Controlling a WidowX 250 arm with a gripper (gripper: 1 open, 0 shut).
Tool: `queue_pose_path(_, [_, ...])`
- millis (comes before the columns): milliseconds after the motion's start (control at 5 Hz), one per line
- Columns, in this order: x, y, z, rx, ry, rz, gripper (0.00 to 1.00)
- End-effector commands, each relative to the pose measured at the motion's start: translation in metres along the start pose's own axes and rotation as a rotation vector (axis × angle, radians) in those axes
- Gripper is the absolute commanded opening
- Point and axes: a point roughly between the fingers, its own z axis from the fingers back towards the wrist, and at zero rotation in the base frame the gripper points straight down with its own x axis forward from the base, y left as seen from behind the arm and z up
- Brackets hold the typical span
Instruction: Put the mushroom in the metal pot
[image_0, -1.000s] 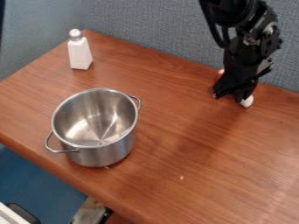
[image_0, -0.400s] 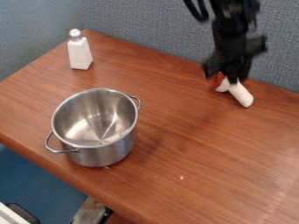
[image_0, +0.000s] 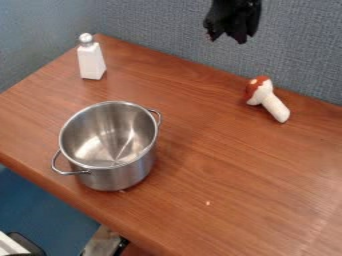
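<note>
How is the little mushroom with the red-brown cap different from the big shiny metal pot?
The small toy mushroom with a red-brown cap and cream stem is far smaller than the shiny round steel pot. The mushroom lies tipped on its side; the pot stands upright, open and empty. The mushroom is matte and two-coloured; the pot is silvery and reflective with loop handles. Both rest on the brown wooden table, apart from each other.

Wooden desk (image_0: 214, 160) w/ three items on top.
Metal pot (image_0: 110, 146) stood front-left, white bottle (image_0: 90, 58) upright at back-left corner, mushroom (image_0: 266, 98) lay on its side, right.
</note>
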Motion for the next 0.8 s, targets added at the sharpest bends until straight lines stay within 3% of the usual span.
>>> queue_pose_path(0, [-0.014,-0.013,0.008,-0.026,-0.078,0.055,1.0])
queue_pose_path(400, [-0.043,-0.021,-0.019,0.025,-0.189,0.036,1.0])
queue_pose_path(600, [-0.06,-0.034,-0.032,0.011,-0.194,-0.055,1.0])
